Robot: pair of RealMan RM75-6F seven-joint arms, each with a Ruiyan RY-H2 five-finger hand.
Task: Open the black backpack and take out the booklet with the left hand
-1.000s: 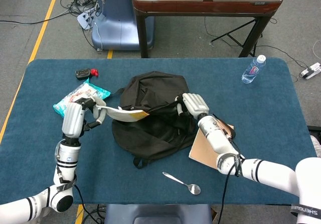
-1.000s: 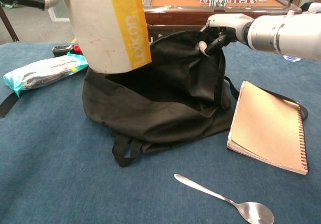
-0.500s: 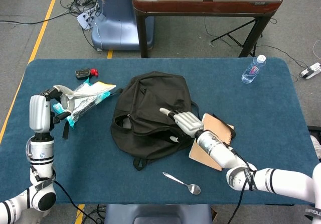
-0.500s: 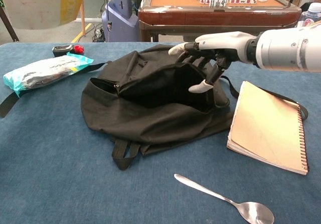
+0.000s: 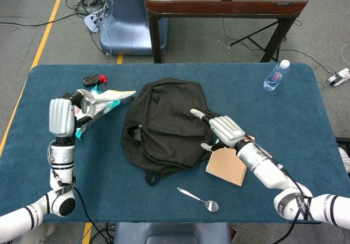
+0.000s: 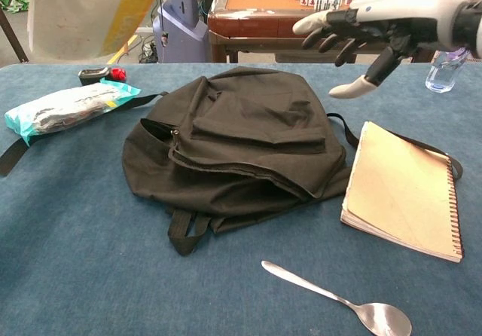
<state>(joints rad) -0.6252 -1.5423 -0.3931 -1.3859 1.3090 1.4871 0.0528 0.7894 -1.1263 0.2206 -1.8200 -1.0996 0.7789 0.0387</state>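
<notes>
Nearest me, a spoon point(image 6: 343, 300) lies well below my fingers, unused. A notebook point(image 6: 407, 191) sits just under my right hand point(image 6: 369, 23), which hovers with fingers spread, holding nothing; I judge it has no more need to hold the backpack point(image 6: 233, 151), so the bag lies slumped on the table. Farther left, my left hand point(image 5: 61, 116) grasps the booklet point(image 6: 86, 12), lifted clear of the bag, above the snack pack point(image 6: 64, 108).
</notes>
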